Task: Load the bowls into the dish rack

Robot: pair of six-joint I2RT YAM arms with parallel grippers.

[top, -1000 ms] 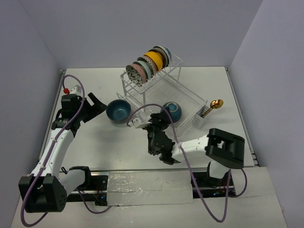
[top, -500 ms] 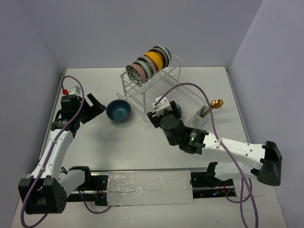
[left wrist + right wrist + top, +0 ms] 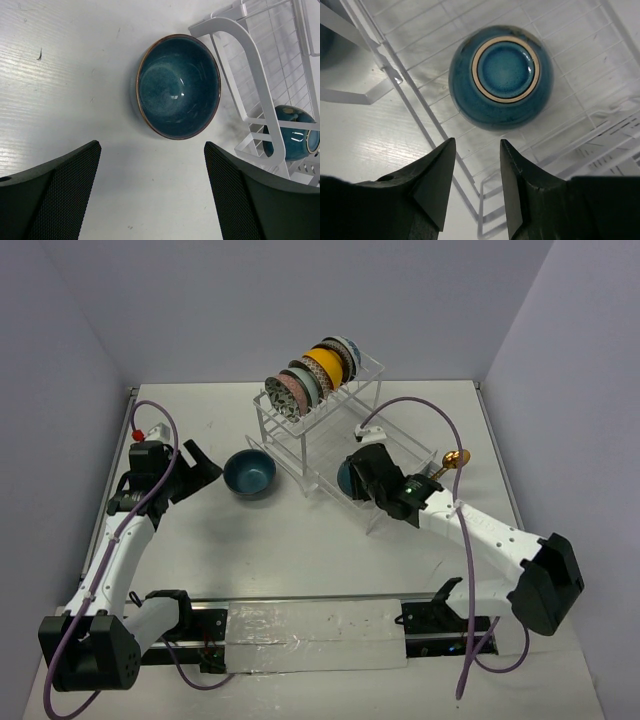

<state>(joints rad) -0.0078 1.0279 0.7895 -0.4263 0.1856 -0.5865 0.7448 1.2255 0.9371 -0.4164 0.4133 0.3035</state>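
The white desk (image 3: 300, 540) carries everything. Towards its far side stands the dish rack (image 3: 270, 430), placed where both arms can reach it.

The left gripper (image 3: 151, 150) hangs over the desk with its jaws released and spread wide, nothing between them. They look set to straddle the one loose bowl. The right gripper (image 3: 477, 145) points down into the rack's lower tray. Its jaws are parted by a narrow gap and grasp nothing, with their tips just short of the bowl lying there.

On the upper shelf a row of bowls (image 3: 312, 375) stands on edge in the slots, packed one against the next. That probably saves room and lets them drain. The dark blue bowl (image 3: 178, 86) sits upright on the desk just beside the rack's left leg, not yet loaded. It seems to be the last one outside. A second blue bowl (image 3: 500, 75) lies upside down on the tray's wire grid, foot ring up, as a bowl left to drip would.

The gold spoon (image 3: 455, 459) leans out of the small side cutlery holder (image 3: 420, 490).

No brand, label or writing can be read on anything in view.
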